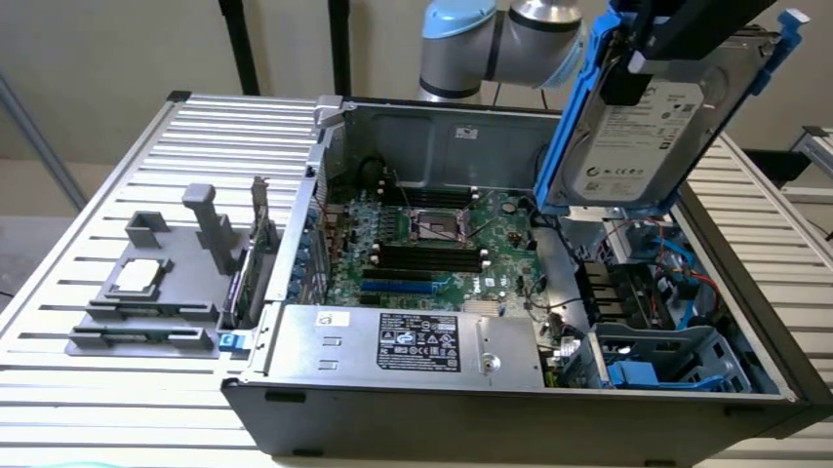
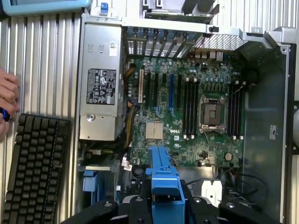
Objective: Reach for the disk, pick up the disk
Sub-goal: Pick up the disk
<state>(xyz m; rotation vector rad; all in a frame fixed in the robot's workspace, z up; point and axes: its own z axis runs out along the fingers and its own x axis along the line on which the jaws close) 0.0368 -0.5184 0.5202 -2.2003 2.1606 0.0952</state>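
Observation:
The disk (image 1: pixel 645 127), a silver-grey hard drive with a white label in a bright blue bracket, hangs tilted in the air above the open computer case (image 1: pixel 729 253), on the exterior view's right. My gripper (image 1: pixel 654 44) is shut on its upper end. In the wrist view the blue bracket (image 2: pixel 163 184) sits between my black fingers (image 2: pixel 136 209), with the motherboard (image 2: pixel 187 112) far below it.
The silver power supply box (image 1: pixel 404 341) lies at the case's front. A drive bay with blue parts (image 1: pixel 664 361) is below the disk. A grey fixture holding a small chip (image 1: pixel 140 278) stands on the slatted table. A keyboard (image 2: pixel 35 168) and a person's hand (image 2: pixel 7 105) are beside the case.

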